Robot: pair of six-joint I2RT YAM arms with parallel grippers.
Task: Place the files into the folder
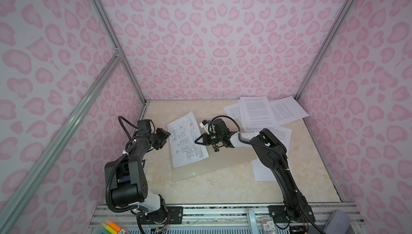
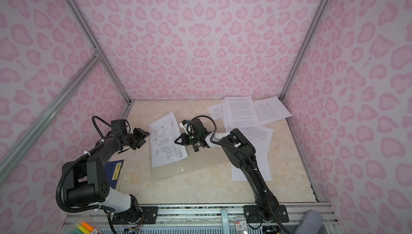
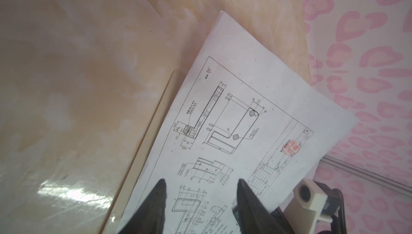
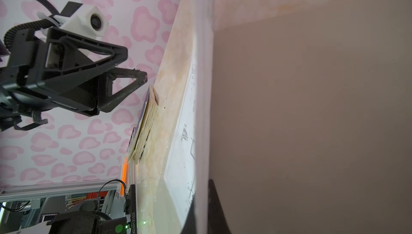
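If your R gripper (image 1: 196,141), pinched shut on the folder (image 1: 201,166) flap, slips, flap drops on the sheet (image 1: 187,139) just ahead of your half-open, empty L gripper (image 3: 201,183), jamming it.

I record the enclosure walls (image 1: 211,43) as pale lilac-white, printed all over with pink leopard-style blotches. Frame rails (image 1: 66,124): bare silver. Tabletop (image 1: 223,190): glossy cream with beige marbling. Folder (image 1: 211,165): plain grey-beige, semi-translucent. Drawing sheet (image 1: 187,139): white, black line work, one round red stamp (image 3: 291,149). Text sheets (image 1: 258,112): white, dense black print. Left arm (image 1: 131,161) and right arm (image 1: 274,154): black, each with a white segment. A green light (image 1: 213,136) glows on the right one. Book (image 2: 113,172): dark blue, yellow label. Highlighters (image 1: 111,226): orange, yellow, green.
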